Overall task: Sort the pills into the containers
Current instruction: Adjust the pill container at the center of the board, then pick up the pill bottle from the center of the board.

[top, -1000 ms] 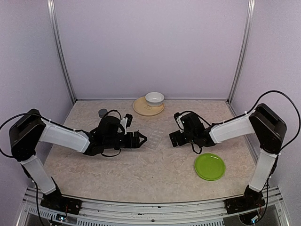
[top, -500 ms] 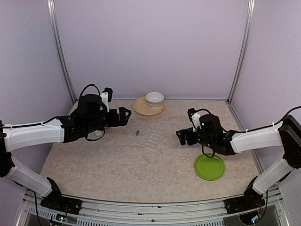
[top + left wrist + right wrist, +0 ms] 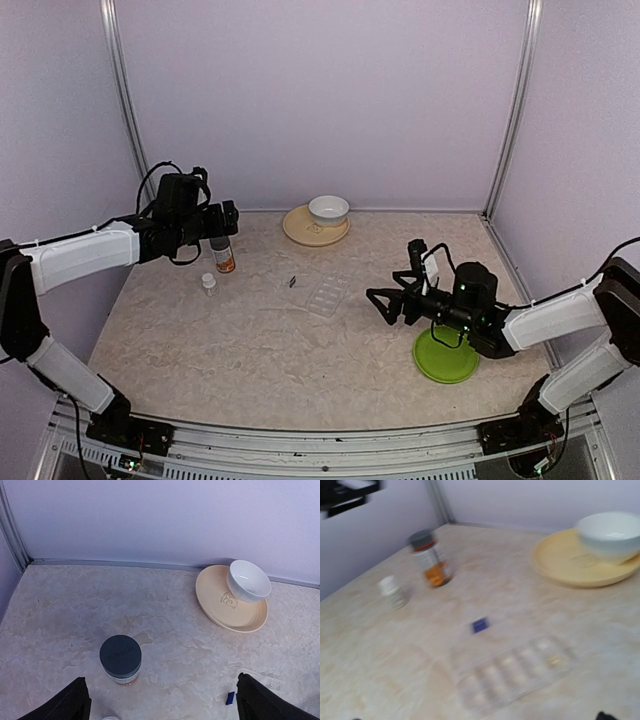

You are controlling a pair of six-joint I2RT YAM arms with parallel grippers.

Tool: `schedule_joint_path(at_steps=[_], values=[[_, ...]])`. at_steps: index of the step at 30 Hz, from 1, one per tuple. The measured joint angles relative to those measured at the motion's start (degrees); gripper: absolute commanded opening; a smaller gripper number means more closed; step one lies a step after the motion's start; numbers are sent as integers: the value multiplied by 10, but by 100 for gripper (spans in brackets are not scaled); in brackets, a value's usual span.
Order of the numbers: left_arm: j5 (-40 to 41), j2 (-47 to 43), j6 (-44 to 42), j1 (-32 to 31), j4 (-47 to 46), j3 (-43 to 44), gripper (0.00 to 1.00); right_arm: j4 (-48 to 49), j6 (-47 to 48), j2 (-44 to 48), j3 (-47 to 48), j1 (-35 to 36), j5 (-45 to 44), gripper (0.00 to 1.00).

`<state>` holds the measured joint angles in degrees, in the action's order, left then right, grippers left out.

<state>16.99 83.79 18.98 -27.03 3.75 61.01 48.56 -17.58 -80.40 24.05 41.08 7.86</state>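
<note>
The left gripper [image 3: 160, 690] hangs with its two fingers [image 3: 70, 705] spread wide and nothing between them. Just below it stands one bottle [image 3: 120, 659], upright, with a dark grey cap and orange contents. The cap carries raised lettering, too small to read. One small white vial [image 3: 208, 284] stands just beside the bottle, on the near side. One small blue piece [image 3: 229, 698] lies on the table [image 3: 250, 350] between the vial and the box.

The right gripper [image 3: 380, 305] is also spread wide and holds nothing. It hovers over the table just right of the box, with one green plate [image 3: 445, 354] near it.

One clear box [image 3: 327, 295] lies flat at mid-table, apart from both grippers. In the top view its long axis runs on a slant from near-left to far-right. The right wrist view shows two rows of cells in it. Pale spots [image 3: 512, 672] show in several cells, too blurred to count or to tell as pills.

At the back wall, one white bowl [image 3: 248, 580] sits on one tan plate [image 3: 220, 611], off-centre toward its far right. The plate bears a small bear-like print with a line of writing that cannot be read.
</note>
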Motion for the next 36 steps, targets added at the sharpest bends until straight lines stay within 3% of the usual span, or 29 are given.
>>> schedule_joint_path(at_steps=[18, 28, 36], values=[[-9, 214, -3, 73, 58, 136, 89, 83, 23, -90, -3, 43, 71, 100], [-20, 250, -5, 82, 71, 155, 72, 90, 31, -102, -3, 45, 74, 100], [-30, 254, -4, 84, 75, 155, 64, 92, 32, -113, 1, 45, 74, 100]])
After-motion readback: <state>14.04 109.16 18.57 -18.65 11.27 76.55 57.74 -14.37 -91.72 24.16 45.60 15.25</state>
